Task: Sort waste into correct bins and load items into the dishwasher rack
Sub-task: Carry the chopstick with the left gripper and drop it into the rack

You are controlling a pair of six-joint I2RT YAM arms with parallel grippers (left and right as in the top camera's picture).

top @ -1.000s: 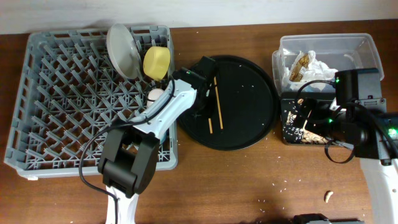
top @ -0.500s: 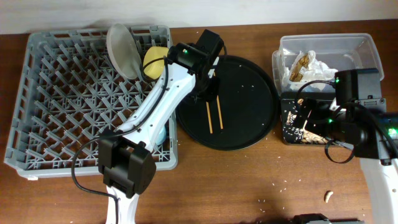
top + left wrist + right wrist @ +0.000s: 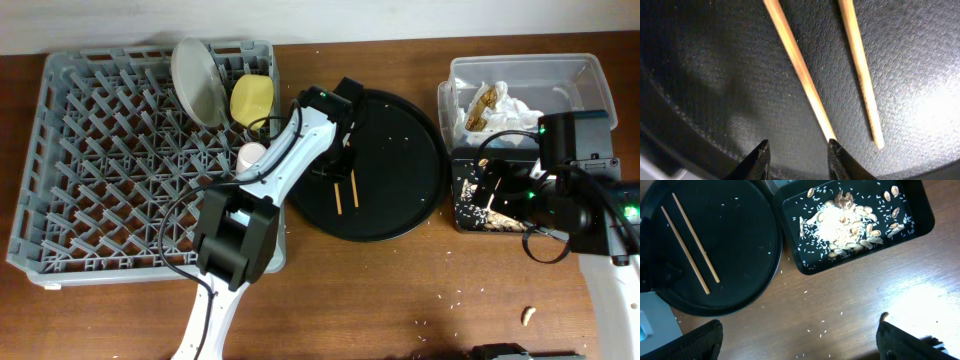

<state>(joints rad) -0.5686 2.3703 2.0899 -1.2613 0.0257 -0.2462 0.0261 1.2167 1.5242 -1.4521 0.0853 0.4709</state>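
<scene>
Brown table (image 3: pixel 400 300), round black tray (image 3: pixel 400 180) central.
At its 9 o'clock, left gripper (image 3: pixel 799 162), jaws spread over chopsticks (image 3: pixel 800 75); right gripper (image 3: pixel 800 340) at 3 o'clock, likewise spread.

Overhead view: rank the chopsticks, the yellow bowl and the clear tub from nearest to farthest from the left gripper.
1. chopsticks, beside the left gripper on the round tray.
2. yellow bowl, in the rack.
3. clear tub, far right edge.

chopsticks (image 3: pixel 801 70): two, parallel, flat | plate (image 3: pixel 195 80), bowl (image 3: pixel 252 98): in rack (image 3: pixel 100 170)
</scene>
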